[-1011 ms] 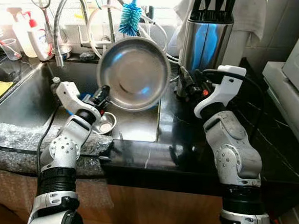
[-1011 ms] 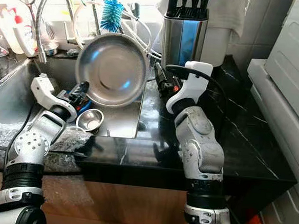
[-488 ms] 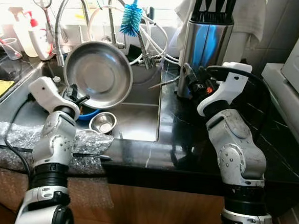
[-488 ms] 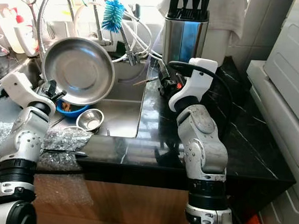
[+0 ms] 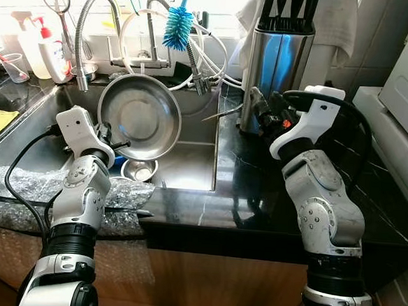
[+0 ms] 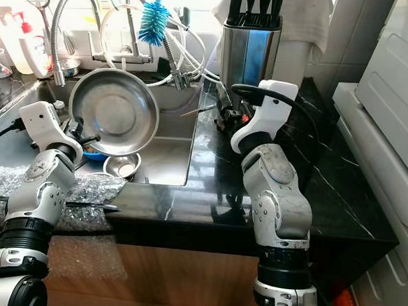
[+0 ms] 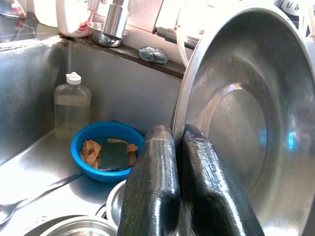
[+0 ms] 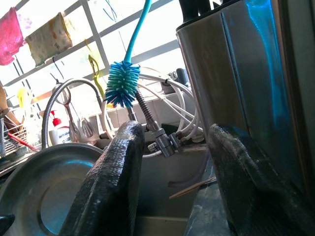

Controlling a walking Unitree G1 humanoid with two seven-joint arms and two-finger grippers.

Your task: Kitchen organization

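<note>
Left gripper (image 7: 172, 196) jaws pinch the steel pan (image 5: 140, 117) rim, tilted over the sink (image 5: 189, 166) at frame centre-left, probably for stowing; right gripper (image 8: 182, 187) jaws open, idle over the counter (image 5: 257, 199).

both head views look forward and down from above the near edge of the desk (image 5: 271, 200), taking in the sink (image 5: 189, 167) and the far window wall. the left wrist view sits very close behind the steel pan (image 7: 256, 123), inside the sink. the right wrist view looks low across the desk past the knife block (image 8: 246, 83), sharing that pan.
</note>
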